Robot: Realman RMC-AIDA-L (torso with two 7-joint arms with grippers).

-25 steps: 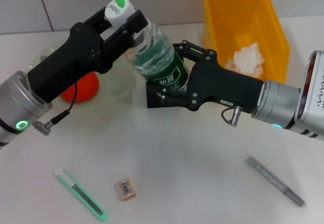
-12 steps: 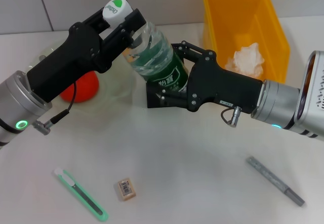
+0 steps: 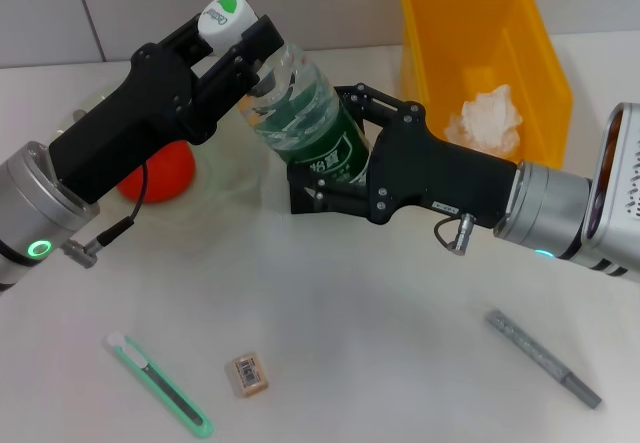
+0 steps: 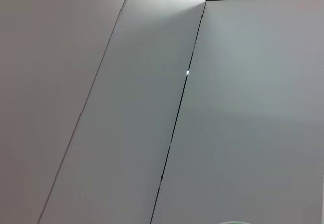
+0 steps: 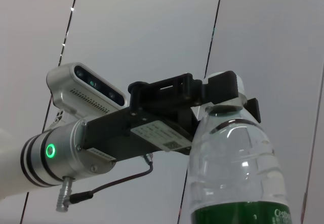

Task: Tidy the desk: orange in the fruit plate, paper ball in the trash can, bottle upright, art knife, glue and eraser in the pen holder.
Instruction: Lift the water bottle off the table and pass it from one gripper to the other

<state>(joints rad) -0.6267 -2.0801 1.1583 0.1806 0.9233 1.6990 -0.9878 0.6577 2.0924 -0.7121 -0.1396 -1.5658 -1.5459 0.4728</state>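
The clear bottle (image 3: pixel 296 113) with a green label is held tilted above the table, white cap (image 3: pixel 224 13) up and to the left. My left gripper (image 3: pixel 252 51) is shut on its cap. My right gripper (image 3: pixel 330 145) is shut around its labelled lower body. The right wrist view looks up the bottle (image 5: pixel 238 173) to the left gripper (image 5: pixel 218 93) at the cap. The orange (image 3: pixel 165 175) lies in the fruit plate (image 3: pixel 238 171). The paper ball (image 3: pixel 487 118) is inside the yellow trash can (image 3: pixel 455 23). Art knife (image 3: pixel 160 384), eraser (image 3: pixel 247 374) and glue (image 3: pixel 543 358) lie on the table. The pen holder is hidden.
The white table (image 3: pixel 360 323) runs to a tiled wall (image 3: pixel 330 3) behind. The art knife and eraser lie at the near left, the glue at the near right. The left wrist view shows only wall panels (image 4: pixel 228 123).
The bottle's cap end has moved a little up and to the left with my left gripper. My right gripper has hardly moved at the bottle's base.
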